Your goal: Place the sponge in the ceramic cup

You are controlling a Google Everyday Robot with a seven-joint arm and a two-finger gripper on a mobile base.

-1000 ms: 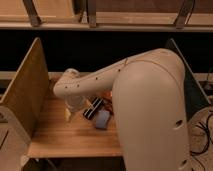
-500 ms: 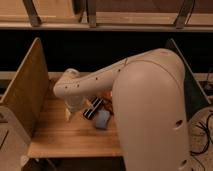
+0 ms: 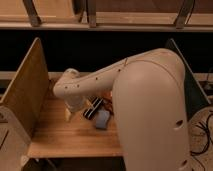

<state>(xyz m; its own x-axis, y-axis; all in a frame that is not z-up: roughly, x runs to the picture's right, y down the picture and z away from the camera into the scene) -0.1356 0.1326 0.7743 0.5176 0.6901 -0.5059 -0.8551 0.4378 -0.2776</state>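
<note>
Camera view: the sponge (image 3: 102, 119) lies on the table (image 3: 60, 142) just beside the gripper (image 3: 75, 107), not in the ceramic cup, which is perhaps hidden; I cannot tell the gripper's hold.

matt end effector (image 3: 94, 108) above wooden table (image 3: 60, 140)

Dim warm light from above, everything soft-blurred, black shadow behind table (image 3: 60, 136), gripper (image 3: 74, 109) shaded under pale arm (image 3: 100, 80) at left-centre.
</note>
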